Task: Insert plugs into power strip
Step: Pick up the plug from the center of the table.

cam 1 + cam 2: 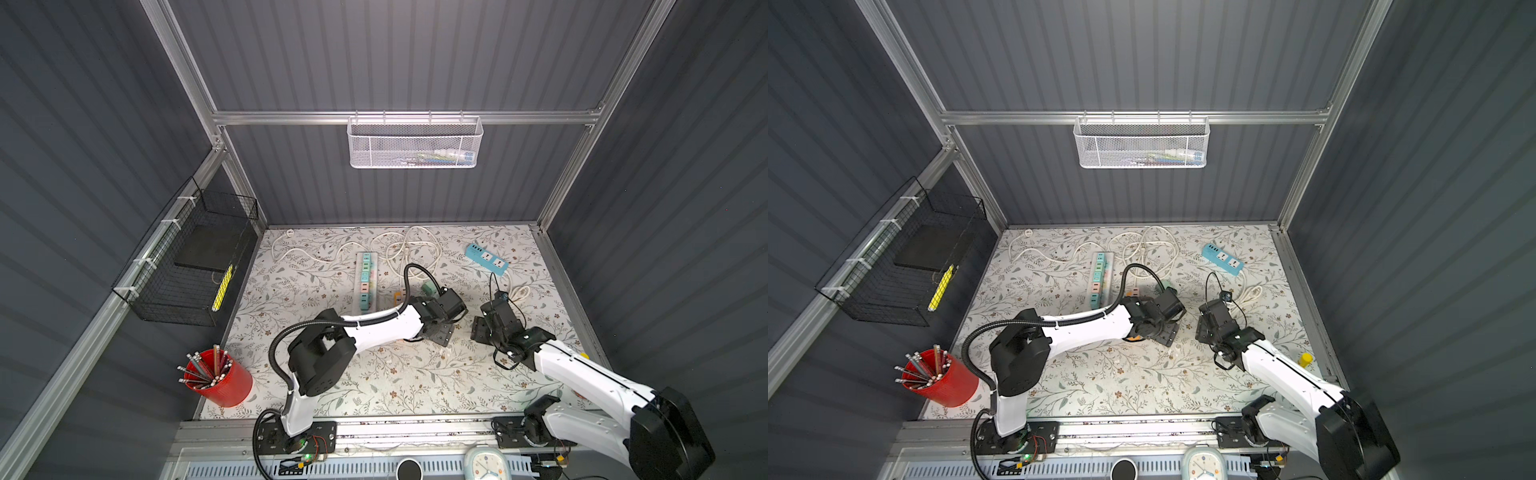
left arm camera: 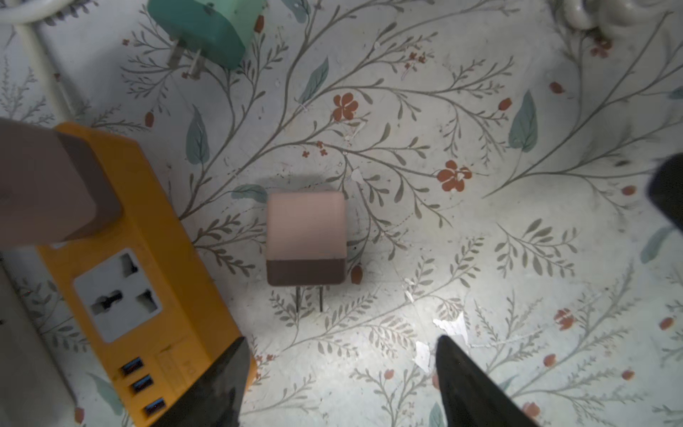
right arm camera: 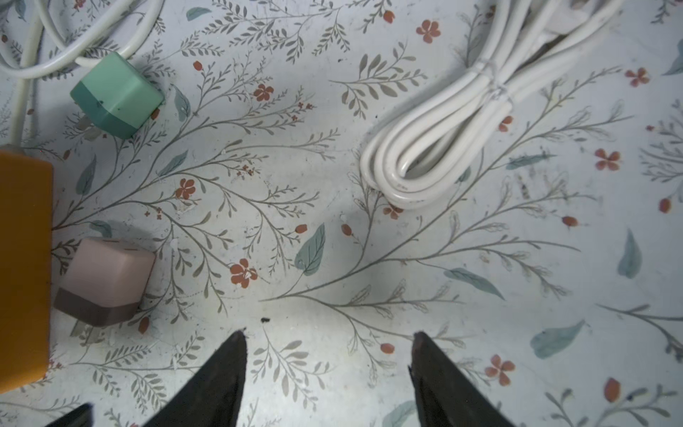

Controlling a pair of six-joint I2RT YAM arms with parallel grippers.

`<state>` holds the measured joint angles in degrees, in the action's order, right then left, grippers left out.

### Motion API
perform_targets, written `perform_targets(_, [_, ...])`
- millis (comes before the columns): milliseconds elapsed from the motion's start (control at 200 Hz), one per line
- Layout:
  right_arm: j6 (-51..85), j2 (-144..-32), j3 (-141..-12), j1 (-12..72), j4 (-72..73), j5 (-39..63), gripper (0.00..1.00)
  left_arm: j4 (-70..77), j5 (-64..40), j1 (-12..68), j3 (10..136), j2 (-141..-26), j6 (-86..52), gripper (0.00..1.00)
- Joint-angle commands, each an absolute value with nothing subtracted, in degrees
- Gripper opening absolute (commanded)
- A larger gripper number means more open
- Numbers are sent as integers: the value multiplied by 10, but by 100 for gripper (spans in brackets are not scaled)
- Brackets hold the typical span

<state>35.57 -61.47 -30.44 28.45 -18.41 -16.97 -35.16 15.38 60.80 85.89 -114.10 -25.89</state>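
Left wrist view: pink plug [image 2: 306, 236], on its side on the tabletop [image 2: 480, 258], just beside the orange power strip [image 2: 148, 266]. Left end effector [image 2: 342, 340] released, empty. Advice: straddle the plug body squarely, clear of its prongs.

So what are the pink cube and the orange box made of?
The pink cube looks like matte plastic: even colour, rounded moulded edges. Its thin dark prongs look like metal. The orange box seems hard plastic too, from its soft sheen.

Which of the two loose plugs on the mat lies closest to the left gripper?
The pink plug, lying on its side just ahead of the left gripper, prongs towards it. The green plug lies farther off.
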Motion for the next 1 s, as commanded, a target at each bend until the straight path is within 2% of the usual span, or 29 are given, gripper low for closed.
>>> perform_targets(0, [352,-605,-303,280,-174,-175,71,-404,189,605,910,-1169,-231,79])
perform_targets(175, [351,-600,-300,278,-172,-165,72,-432,215,602,954,-1214,-216,76])
perform_targets(350, [353,-581,-295,274,-171,-162,72,-443,189,587,973,-1246,-205,65])
perform_targets(705, [354,-564,-281,271,-166,-148,72,-421,161,574,973,-1272,-192,56])
perform_targets(856, [354,-563,-281,272,-168,-148,72,-419,158,573,972,-1274,-190,43])
perform_targets(996, [353,-562,-284,271,-171,-143,72,-398,159,573,946,-1246,-184,37])
